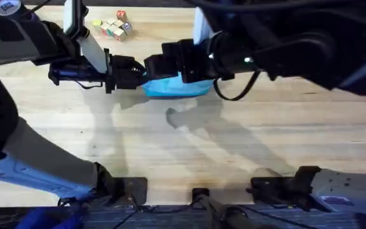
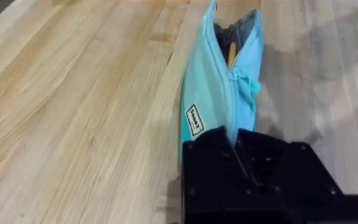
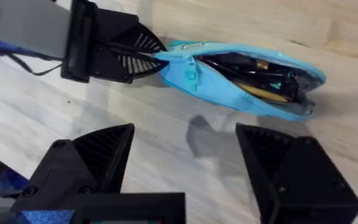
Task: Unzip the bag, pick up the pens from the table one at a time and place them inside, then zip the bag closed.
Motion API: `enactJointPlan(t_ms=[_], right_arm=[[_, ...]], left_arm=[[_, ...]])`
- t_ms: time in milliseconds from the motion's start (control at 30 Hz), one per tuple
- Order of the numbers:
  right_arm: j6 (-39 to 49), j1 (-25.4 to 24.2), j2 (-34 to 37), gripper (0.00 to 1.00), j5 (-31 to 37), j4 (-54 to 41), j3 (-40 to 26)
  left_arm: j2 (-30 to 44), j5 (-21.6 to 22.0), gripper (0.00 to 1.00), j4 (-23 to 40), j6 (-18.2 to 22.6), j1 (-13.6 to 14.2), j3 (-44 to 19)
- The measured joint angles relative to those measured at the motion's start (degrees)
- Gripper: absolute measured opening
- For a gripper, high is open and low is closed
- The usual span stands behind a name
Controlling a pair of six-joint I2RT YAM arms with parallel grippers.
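Pouch (image 1: pixel 173 88), light blue, lies on the wooden counter (image 1: pixel 234 146) just above centre of the overhead frame, the left end effector (image 1: pixel 132 71) pinched shut on its left end and the right end effector (image 1: pixel 170 63) over it, grip unclear. Coloured blocks (image 1: pixel 114 27) sit at upper left.

Left wrist view: the pouch (image 2: pixel 213 99) runs up the centre, its zip partly open, teal pull tab (image 2: pixel 248 84) midway.

Right wrist view: the right end effector (image 3: pixel 185 149) hangs wide open, holding nothing; the pouch (image 3: pixel 241 84) at upper centre gapes, pens (image 3: pixel 260 74) inside, the left end effector (image 3: pixel 157 57) clamping its end.
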State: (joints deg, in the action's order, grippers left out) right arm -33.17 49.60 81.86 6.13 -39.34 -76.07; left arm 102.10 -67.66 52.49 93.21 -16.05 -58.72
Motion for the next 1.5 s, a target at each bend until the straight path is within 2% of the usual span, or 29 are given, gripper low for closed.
enactJointPlan(t_ms=[300,533,800,1033,1300,1500], right_arm=[[-2.9,0.0,4.6,0.997,-0.2,0.3,0.0],[-4.1,0.0,7.9,0.997,-4.1,3.2,0.0],[-4.2,0.0,11.1,0.997,-5.5,6.6,0.0],[-4.3,0.0,13.0,0.997,-5.8,9.0,0.0],[-4.4,0.0,14.9,0.997,-5.8,10.9,0.0],[-4.4,0.1,18.0,0.945,-4.7,12.0,0.0]], left_arm=[[0.0,0.0,0.042,0.0,0.0,0.0,0.0],[0.0,0.7,0.042,0.0,0.0,0.0,0.0],[0.0,2.0,0.042,-0.5,0.0,0.0,0.0],[0.0,4.9,0.043,-1.3,0.0,0.0,0.0],[0.0,5.4,0.043,-1.3,0.0,0.0,0.0],[0.0,5.6,0.043,-1.3,0.0,0.0,0.0]])
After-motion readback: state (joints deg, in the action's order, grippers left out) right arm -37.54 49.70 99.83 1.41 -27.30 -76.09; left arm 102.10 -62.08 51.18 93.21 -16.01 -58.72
